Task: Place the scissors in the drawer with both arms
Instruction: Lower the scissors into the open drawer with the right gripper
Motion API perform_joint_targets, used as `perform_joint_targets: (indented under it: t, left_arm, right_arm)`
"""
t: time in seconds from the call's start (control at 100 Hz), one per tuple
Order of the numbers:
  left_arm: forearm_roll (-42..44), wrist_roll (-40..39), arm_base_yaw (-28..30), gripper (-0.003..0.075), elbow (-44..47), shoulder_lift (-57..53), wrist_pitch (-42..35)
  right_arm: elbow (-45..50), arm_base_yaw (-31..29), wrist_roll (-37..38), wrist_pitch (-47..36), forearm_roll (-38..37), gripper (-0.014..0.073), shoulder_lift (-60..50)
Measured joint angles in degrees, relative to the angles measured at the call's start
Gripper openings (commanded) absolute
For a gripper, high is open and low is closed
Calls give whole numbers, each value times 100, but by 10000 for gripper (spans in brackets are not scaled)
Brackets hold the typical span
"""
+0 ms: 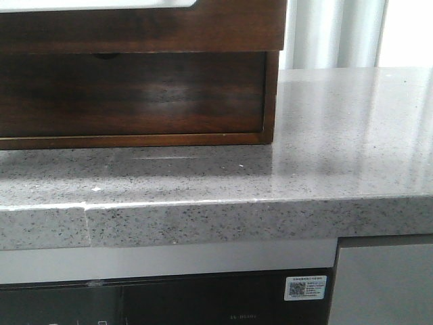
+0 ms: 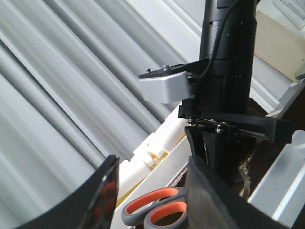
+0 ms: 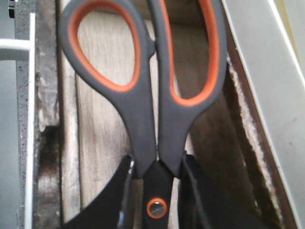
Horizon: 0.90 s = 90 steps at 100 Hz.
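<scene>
The right pincer [image 3: 157, 186] gripped the scissors [image 3: 147, 86] at the pivot, the stiff, balanced spot; the smooth blades seemed slippery. The left pincer [image 2: 152, 191] stood open.

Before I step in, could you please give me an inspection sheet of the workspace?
Surface: speckled grey stone countertop, with a seam in its front edge.
Job's things: scissors gripped near the pivot, handles pointing away from the jaws, above worn wood; wooden drawer unit stands at the counter's back left.
Clutter: nothing seen.
Grippers: right gripper shut on the scissors; left gripper open, holding nothing, with the scissor handles in view beyond it.
Cables: black cable running down the right arm.
Surroundings: pleated grey curtain; QR sticker on the dark appliance under the counter.
</scene>
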Motion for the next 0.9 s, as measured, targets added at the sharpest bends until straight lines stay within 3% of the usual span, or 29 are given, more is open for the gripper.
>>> perform_joint_targets:
  t: [0.22, 0.41, 0.51, 0.9]
  left_arm:
    - [0, 0, 0, 303, 0, 0, 0]
    - [0, 0, 0, 303, 0, 0, 0]
    - [0, 0, 0, 303, 0, 0, 0]
    - [0, 0, 0, 303, 0, 0, 0]
  right_arm:
    - [0, 0, 0, -116, -12, -45, 79]
    - [0, 0, 0, -143, -22, 190, 154]
    - [0, 0, 0, -157, -45, 265, 168]
    - [0, 0, -13, -239, -99, 268, 168]
